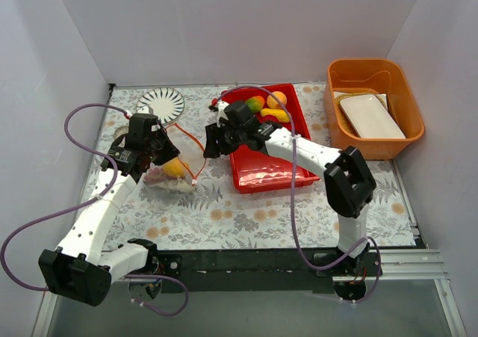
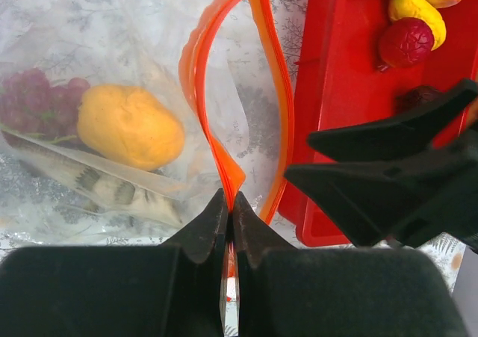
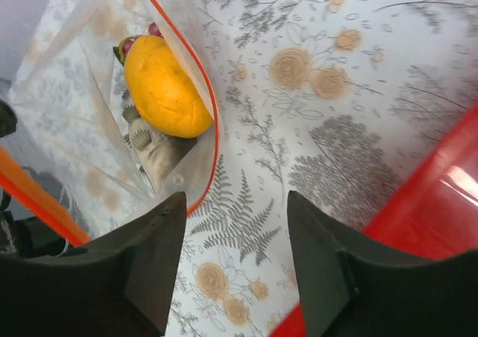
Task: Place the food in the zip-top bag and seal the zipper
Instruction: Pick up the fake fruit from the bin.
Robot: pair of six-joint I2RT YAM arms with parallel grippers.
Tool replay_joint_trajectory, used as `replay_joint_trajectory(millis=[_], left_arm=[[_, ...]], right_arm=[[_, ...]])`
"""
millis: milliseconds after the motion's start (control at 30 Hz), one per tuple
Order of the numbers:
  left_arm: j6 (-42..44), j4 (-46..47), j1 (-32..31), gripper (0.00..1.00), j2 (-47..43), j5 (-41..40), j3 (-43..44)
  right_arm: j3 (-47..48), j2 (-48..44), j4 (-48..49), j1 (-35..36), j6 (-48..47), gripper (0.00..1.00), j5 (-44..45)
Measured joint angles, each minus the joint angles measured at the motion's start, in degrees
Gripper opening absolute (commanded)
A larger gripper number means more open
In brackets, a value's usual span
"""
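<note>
The clear zip-top bag (image 1: 173, 180) lies left of the red tray, mouth held open. My left gripper (image 2: 228, 195) is shut on the bag's orange-red zipper strip (image 2: 224, 150). Inside the bag are an orange-yellow fruit (image 2: 131, 126), purple grapes (image 2: 36, 98) and a silver fish (image 2: 97, 184). My right gripper (image 3: 235, 196) is open and empty, hovering over the cloth just right of the bag's mouth (image 3: 213, 128). Its black fingers (image 2: 388, 172) show in the left wrist view. A mango (image 1: 255, 104), an orange fruit (image 1: 277, 99), a yellow fruit (image 2: 414, 8), a red apple (image 2: 405, 42) and a dark plum (image 2: 420, 96) lie in the tray.
The red tray (image 1: 261, 172) sits at the centre of the floral cloth. An orange bin (image 1: 407, 98) with white dishes stands at the back right. A striped plate (image 1: 161, 104) lies at the back left. White walls close in three sides.
</note>
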Motion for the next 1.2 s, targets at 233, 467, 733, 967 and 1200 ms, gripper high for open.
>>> replay_joint_trajectory(millis=[233,467,733,967,1200], left_arm=[[0.2,1.3,0.0,0.0,0.0,1.5,0.0],[0.5,2.1,0.0,0.0,0.0,3.7,0.0],[1.0,2.6,0.0,0.0,-0.1,5.6,0.0],[1.4,3.0,0.0,0.0,-0.1,7.1,0.0],[1.8,3.0,0.0,0.0,0.0,7.9,0.0]], right_arm=[[-6.2,-11.9,-0.5,-4.4,-1.9,0.86,9.6],[-6.4,-11.5,-5.6,-13.7,-5.6,0.87,19.8],[-3.8,-1.6,-12.7,-21.6,-14.2,0.86,22.9],[-3.5,-1.1,-12.2,-22.3,-19.8,0.87,25.4],[-2.0,0.8,-12.7,-22.5,-22.3,0.87,28.2]])
